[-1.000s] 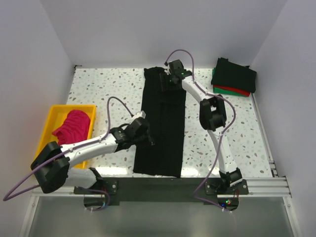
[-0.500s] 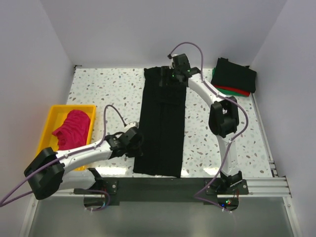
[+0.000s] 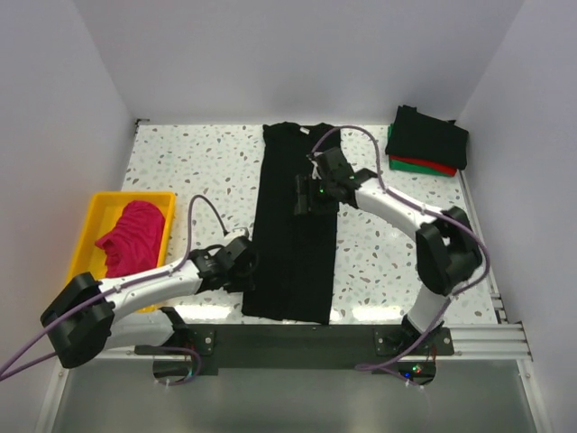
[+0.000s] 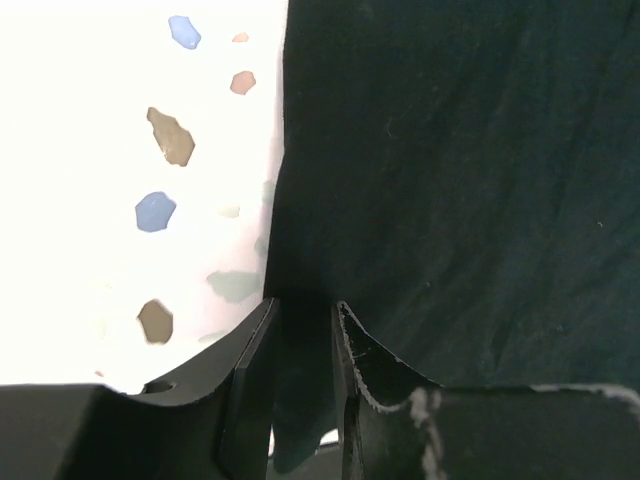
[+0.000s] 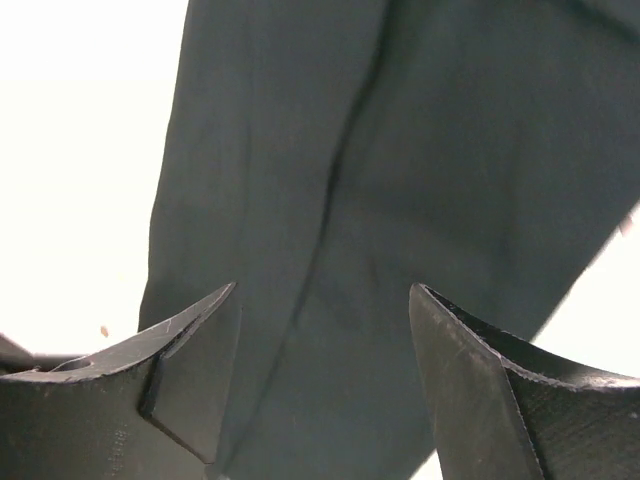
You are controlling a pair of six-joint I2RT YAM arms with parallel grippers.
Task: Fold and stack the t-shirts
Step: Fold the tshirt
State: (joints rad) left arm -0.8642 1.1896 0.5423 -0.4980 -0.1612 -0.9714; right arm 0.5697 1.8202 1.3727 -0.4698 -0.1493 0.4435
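Black short-sleeved cloth t-shirt point(image 3: 290, 248), a long narrow strip running near-to-far on the speckled white surface point(image 3: 198, 162), its near left edge between the left end effector's part-open fingers, the right end effector point(image 3: 305, 194) spread open over its middle.

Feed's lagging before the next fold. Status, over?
Right gripper open, over black t-shirt upper middle. Left gripper narrow, straddling its near left edge; grip unconfirmed. Shirt flat, folded into a long strip. Nothing lying on it.
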